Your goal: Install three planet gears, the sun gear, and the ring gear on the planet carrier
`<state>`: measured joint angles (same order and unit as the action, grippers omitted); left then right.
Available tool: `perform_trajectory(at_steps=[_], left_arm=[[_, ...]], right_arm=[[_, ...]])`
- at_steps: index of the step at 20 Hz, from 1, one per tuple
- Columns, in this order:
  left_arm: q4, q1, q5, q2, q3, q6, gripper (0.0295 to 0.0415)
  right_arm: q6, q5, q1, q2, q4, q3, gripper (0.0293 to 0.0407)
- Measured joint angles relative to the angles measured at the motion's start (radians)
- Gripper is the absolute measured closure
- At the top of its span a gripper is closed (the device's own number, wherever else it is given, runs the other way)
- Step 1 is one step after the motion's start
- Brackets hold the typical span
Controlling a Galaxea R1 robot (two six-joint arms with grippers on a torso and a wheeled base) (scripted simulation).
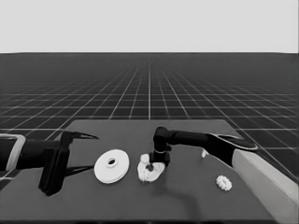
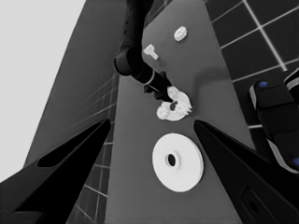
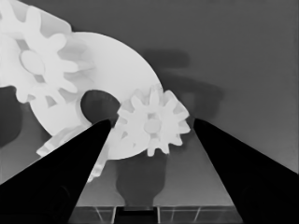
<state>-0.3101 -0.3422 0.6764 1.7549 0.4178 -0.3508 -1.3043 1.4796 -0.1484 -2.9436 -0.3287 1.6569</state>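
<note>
White gears (image 3: 153,125) on smaller round part (image 3: 122,65), right gripper (image 3: 152,122) spread above; left gripper (image 2: 152,123) spread, idle.

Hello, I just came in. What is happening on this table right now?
The right hand is down at the smaller white round part in the middle of the dark table, its fingers open around a small white toothed gear sitting on that part. Other gears sit there too. The larger white round part lies beside it, not yet mounted, and one more gear lies apart. The left hand waits at the table's left end.
</note>
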Motion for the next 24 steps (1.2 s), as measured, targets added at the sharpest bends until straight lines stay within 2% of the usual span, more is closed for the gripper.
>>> perform_trajectory(at_steps=[4, 6, 8, 14, 15, 16, 17, 20, 24], left_arm=[[0.000, 0.000, 0.000, 0.000, 0.000, 0.000, 0.0326], [0.000, 0.000, 0.000, 0.000, 0.000, 0.000, 0.0326], [0.000, 0.000, 0.000, 0.000, 0.000, 0.000, 0.0326], [0.000, 0.000, 0.000, 0.000, 0.000, 0.000, 0.0326], [0.000, 0.000, 0.000, 0.000, 0.000, 0.000, 0.0326], [0.000, 0.000, 0.000, 0.000, 0.000, 0.000, 0.0326], [0.000, 0.000, 0.000, 0.000, 0.000, 0.000, 0.0326], [0.000, 0.000, 0.000, 0.000, 0.000, 0.000, 0.0326], [0.000, 0.000, 0.000, 0.000, 0.000, 0.000, 0.0326]], right_arm=[[0.000, 0.000, 0.000, 0.000, 0.000, 0.000, 0.0315], [-0.048, 0.041, 0.097, 0.023, 0.091, -0.082, 0.0315], [-0.058, 0.050, 0.137, 0.027, 0.127, -0.097, 0.0315], [-0.061, 0.054, 0.155, 0.028, 0.146, -0.101, 0.0315], [-0.095, 0.057, 0.152, 0.295, 0.140, -0.510, 0.0314], [-0.002, 0.041, 0.149, 0.602, 0.141, -0.669, 0.0315], [0.137, 0.017, 0.148, 0.775, 0.147, -0.672, 0.0315], [0.343, -0.018, 0.148, 0.920, 0.166, -0.585, 0.0315], [0.392, -0.025, 0.149, 0.939, 0.172, -0.555, 0.0315]])
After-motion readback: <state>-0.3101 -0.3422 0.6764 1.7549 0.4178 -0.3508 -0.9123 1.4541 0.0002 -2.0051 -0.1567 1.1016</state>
